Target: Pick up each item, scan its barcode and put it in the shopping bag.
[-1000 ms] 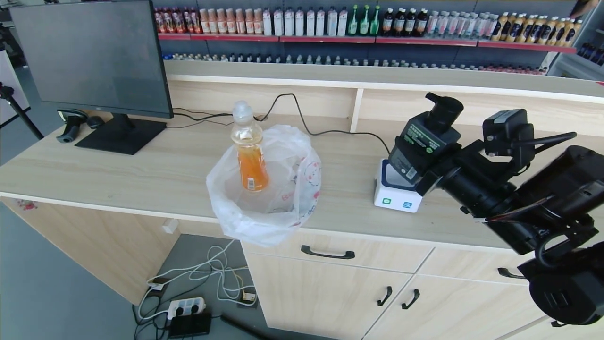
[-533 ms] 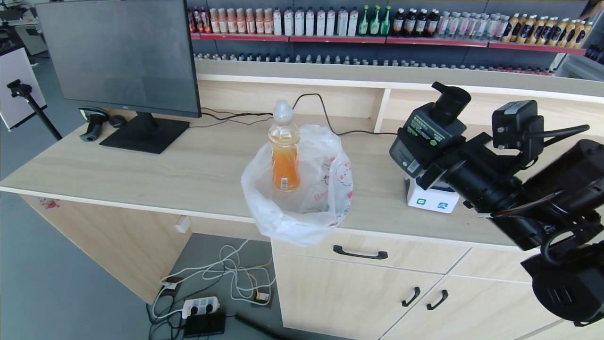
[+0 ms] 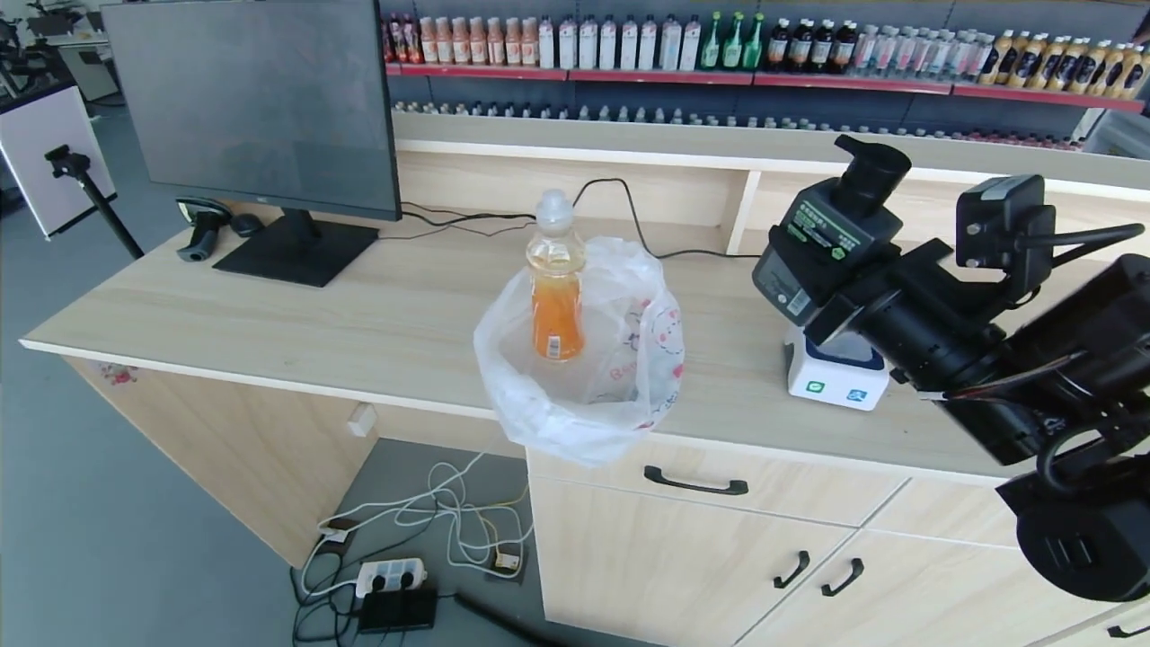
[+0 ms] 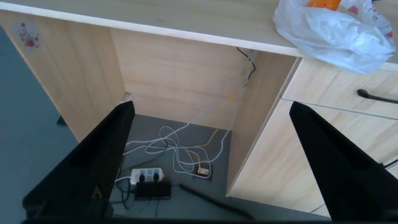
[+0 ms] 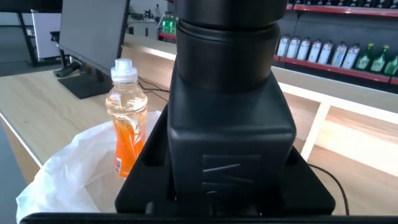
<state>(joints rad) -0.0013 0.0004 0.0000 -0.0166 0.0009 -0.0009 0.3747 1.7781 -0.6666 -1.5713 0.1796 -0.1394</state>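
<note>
OK, right gripper (image 3: pixel 840 301) is clamped on a black bottle (image 3: pixel 827 238) with a black cap and a green-marked label. The jaws are at a narrow gap set by the bottle body, and the fingers grip its lower half. The bottle is tilted, cap up and away from the robot. A barcode patch on the label faces down and left. It hangs over the white payment scanner box (image 3: pixel 835 377) near the right end of the wooden counter (image 3: pixel 359 314). Can't tell whether bottle and box touch.

In the right wrist view the black bottle (image 5: pixel 230 118) sits between the two dark fingers.

Left gripper (image 4: pixel 211 109) is wide apart and holds nothing. It is low, in front of the counter and facing the open bay under it, where cables and a power strip (image 4: pixel 148 175) lie on the floor.

The white plastic shopping bag (image 3: pixel 557 422) sits at the counter's front edge, mouth up, sagging over the edge. An orange drink bottle (image 3: pixel 557 305) with a clear cap stands upright in it.

The bag is well left of the scanner box. Monitor (image 3: pixel 260 99) and a handheld scanner (image 3: pixel 202 235) stand at the counter's far left.
</note>
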